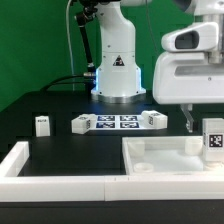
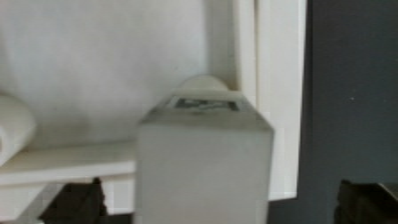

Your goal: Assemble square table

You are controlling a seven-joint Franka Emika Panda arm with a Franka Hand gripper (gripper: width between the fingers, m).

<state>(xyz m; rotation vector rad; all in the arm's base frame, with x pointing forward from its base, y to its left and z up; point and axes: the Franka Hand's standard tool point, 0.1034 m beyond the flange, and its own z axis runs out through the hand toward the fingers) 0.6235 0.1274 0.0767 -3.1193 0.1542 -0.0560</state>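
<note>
Over the tabletop, tagged leg inside the claw, grip cannot be told

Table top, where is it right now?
In the exterior view, the table top lies at the lower right, beside the wall bar in front, with the marker board behind it, further left.

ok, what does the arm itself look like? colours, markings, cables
Glossy white arm with rounded shells, a black triangle mark on the base and a blue glow at its foot. A black cable runs beside it. The gripper body is white and boxy; the fingers are thin and dark.
</note>
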